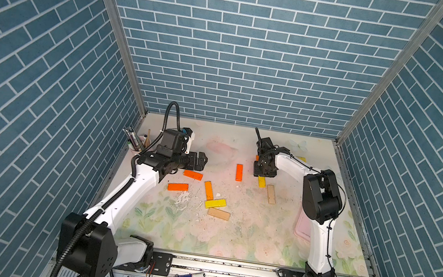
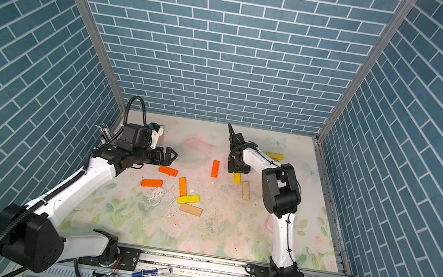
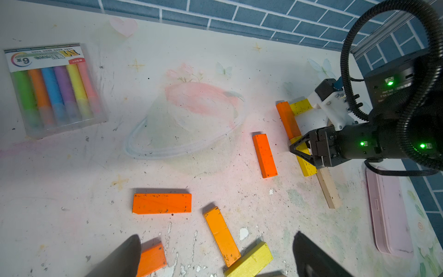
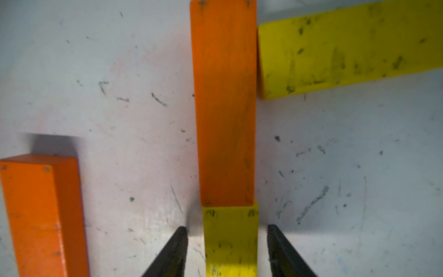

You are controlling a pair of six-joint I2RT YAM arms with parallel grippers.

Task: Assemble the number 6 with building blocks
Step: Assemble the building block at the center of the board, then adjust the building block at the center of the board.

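Our right gripper holds its fingers narrowly apart, clear of the yellow bar. We'd lift straight up, sparing its twelve-o'clock joint with the orange bar.

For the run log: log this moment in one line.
right gripper open, astride yellow block | yellow block end-on against orange block | left gripper open, empty

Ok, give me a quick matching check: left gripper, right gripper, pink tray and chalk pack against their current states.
Things:
1. left gripper
2. right gripper
3. pink tray
4. chalk pack

States:
A. open, astride a yellow block, gaps on both sides
B. partly hidden by the right arm
C. wide open, holding nothing
D. lying flat, touching no other thing

Pairs: 1-C, 2-A, 3-B, 4-D
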